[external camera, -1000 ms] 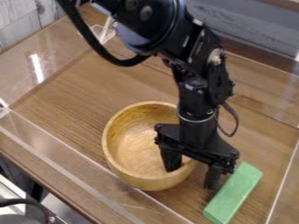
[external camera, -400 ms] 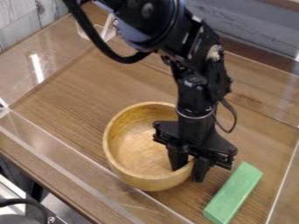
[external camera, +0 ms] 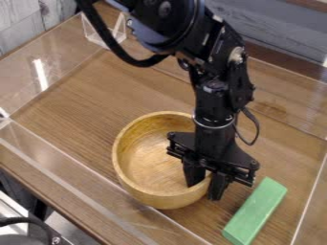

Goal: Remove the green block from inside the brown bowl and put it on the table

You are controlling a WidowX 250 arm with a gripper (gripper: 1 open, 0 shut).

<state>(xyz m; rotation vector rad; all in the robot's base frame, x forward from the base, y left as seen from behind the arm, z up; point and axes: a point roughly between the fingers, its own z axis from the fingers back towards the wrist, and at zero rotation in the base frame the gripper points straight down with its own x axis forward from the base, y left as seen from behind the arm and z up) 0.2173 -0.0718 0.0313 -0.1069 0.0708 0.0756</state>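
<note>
The green block (external camera: 255, 212) lies flat on the table (external camera: 102, 96), just right of the brown bowl (external camera: 124, 153) and outside it. My gripper (external camera: 209, 188) points straight down over the bowl's right rim. One finger (external camera: 196, 175) is inside the bowl and the other finger is outside it, with the jaws drawn in on the thick rim between them. The inside of the bowl that I can see holds nothing. The block sits a short way right of the outer finger and does not touch it.
Low clear acrylic walls (external camera: 38, 72) border the tabletop on all sides. The black arm (external camera: 211, 67) rises from the gripper toward the upper left. The front wall runs close below the bowl and the block.
The jaws have closed from wide open to narrow around the bowl's right rim. The hand has stayed in place, and the green block and bowl have not moved.
</note>
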